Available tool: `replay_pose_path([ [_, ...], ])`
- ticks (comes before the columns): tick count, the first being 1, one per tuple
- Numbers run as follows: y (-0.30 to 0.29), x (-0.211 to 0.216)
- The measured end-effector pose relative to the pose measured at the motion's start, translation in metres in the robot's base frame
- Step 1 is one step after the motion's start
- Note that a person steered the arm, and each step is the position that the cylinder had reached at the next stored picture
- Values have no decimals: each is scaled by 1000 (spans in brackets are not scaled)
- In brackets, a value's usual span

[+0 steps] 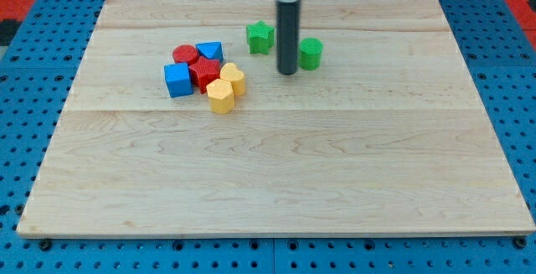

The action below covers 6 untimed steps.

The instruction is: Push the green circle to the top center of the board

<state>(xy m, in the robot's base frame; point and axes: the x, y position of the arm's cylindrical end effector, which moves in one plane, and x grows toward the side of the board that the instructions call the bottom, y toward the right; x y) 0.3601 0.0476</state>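
The green circle (311, 54) stands on the wooden board (276, 165) near the view's top, a little right of centre. My tip (287, 73) rests on the board just left of the green circle and slightly below it, close to it or touching it. A green star (260, 37) sits up and to the left of the rod.
A tight cluster lies to the left: a red circle (185, 54), a blue triangle (209, 52), a blue cube (177, 80), a red star (204, 74), a yellow heart (233, 80) and a yellow hexagon (220, 95). Blue pegboard (25, 73) surrounds the board.
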Motion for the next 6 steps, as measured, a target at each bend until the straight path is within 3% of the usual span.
replay_pose_path([
  [2,69,-49],
  [6,89,-95],
])
